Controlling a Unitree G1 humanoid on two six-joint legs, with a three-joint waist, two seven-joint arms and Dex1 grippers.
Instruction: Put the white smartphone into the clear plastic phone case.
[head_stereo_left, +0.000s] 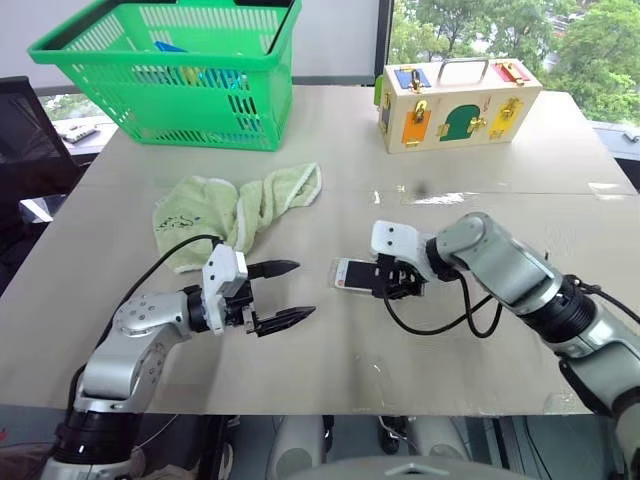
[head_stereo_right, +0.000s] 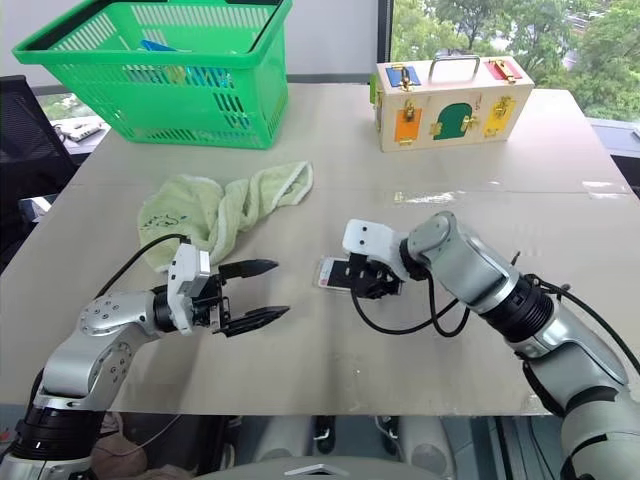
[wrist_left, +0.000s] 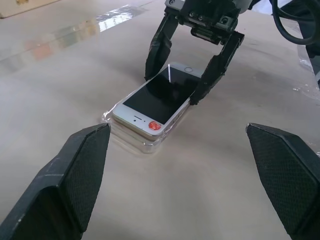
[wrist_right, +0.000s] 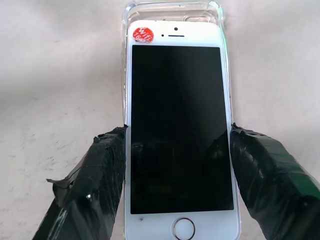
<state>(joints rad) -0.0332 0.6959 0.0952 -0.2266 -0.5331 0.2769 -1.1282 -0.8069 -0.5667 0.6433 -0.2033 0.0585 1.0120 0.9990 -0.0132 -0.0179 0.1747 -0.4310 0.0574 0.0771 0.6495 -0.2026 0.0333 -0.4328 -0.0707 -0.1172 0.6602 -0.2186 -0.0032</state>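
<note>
The white smartphone (wrist_right: 177, 125) lies screen up near the middle of the table, a red sticker at one end. It rests on the clear plastic phone case (wrist_left: 134, 144), whose rim shows past the sticker end and along one side. My right gripper (head_stereo_left: 388, 288) reaches down from the right, its jaws pressed against the phone's two long sides near the home button. My left gripper (head_stereo_left: 303, 290) hovers a short way left of the phone, pointing at it, fingers wide open and holding nothing.
A crumpled green towel (head_stereo_left: 235, 205) lies behind the left gripper. A green basket (head_stereo_left: 170, 70) stands at the back left and a wooden latch box (head_stereo_left: 455, 105) at the back right. A black cable (head_stereo_left: 440, 325) loops under the right wrist.
</note>
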